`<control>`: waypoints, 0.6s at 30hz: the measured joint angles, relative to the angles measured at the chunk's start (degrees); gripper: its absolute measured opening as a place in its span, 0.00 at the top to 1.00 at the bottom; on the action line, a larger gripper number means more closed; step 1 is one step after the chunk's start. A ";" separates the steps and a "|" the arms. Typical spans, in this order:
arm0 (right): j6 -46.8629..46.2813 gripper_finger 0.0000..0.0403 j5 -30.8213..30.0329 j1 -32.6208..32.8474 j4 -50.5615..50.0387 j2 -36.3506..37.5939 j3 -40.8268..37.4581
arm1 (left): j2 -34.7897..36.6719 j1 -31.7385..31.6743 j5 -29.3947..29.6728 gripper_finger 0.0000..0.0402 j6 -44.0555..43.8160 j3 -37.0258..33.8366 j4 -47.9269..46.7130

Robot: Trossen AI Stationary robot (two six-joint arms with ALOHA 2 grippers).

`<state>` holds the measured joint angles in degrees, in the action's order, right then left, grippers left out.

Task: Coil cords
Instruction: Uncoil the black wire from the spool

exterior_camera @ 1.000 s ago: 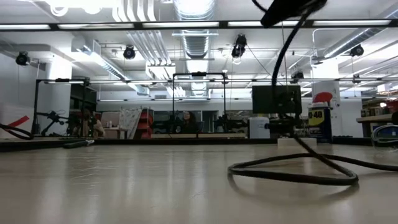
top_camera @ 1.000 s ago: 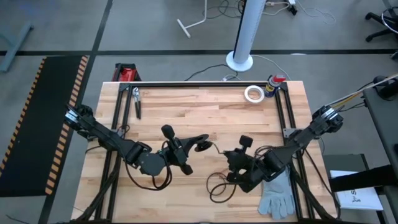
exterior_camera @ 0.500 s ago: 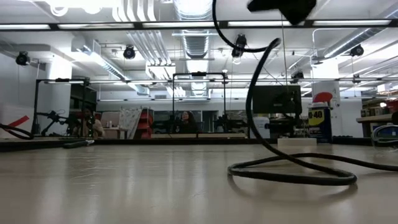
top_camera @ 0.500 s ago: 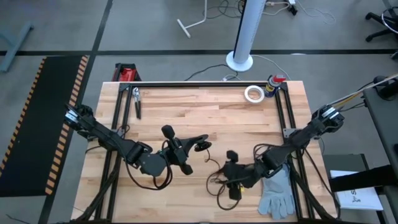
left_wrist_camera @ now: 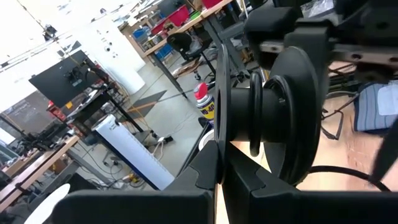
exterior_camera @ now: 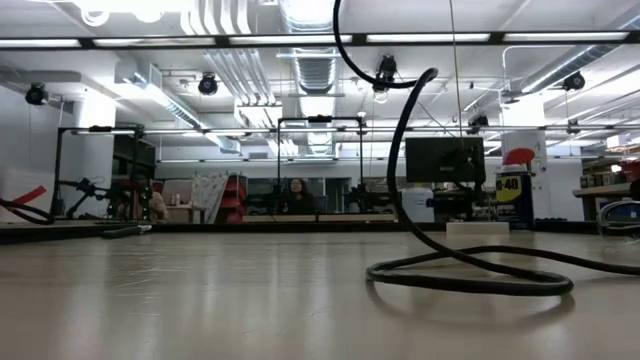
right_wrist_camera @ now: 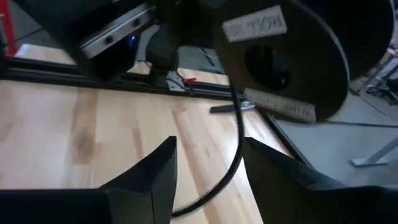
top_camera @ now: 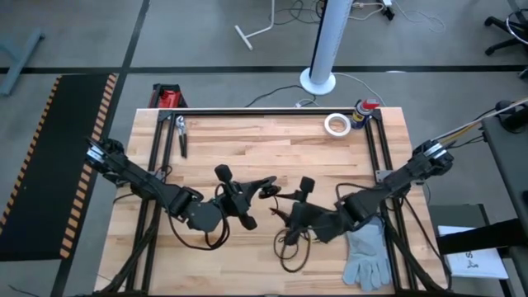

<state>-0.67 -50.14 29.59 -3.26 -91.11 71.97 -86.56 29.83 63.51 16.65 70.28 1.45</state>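
Right claw low over the wooden plank surface, just left of the grey fabric glove, fingers parted around the thin black flexible cord, presumably to guide a strand toward the loops. Left claw further left, grip unclear: cannot tell. Cord sprawled in loose loops beside the glove. Spray can visible.

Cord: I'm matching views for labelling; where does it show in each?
High view: cord loops left of the glove.
Low view: cord lies right, rising upward.
Left wrist view: cord at lower right.
Right wrist view: cord mid-picture.
Shared landmark: spray can, absent from right wrist.
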 joint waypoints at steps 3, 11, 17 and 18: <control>1.23 0.59 0.05 -1.72 1.92 -0.89 0.08 | -0.02 0.01 0.00 1.00 -0.25 0.00 -0.01; 5.94 0.64 -0.43 -4.59 6.19 -3.45 0.01 | -0.02 0.00 -0.02 1.00 -0.73 0.00 0.01; 8.19 0.75 -0.47 -5.68 8.45 -5.36 -0.10 | -0.02 0.01 -0.04 1.00 -0.90 -0.03 0.00; 9.28 0.80 -0.35 -5.55 8.75 -5.44 -0.10 | -0.02 0.00 -0.04 1.00 -0.90 -0.10 -0.02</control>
<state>8.61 -50.49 24.04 5.50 -96.55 71.88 -86.59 29.82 63.46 15.75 70.18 1.43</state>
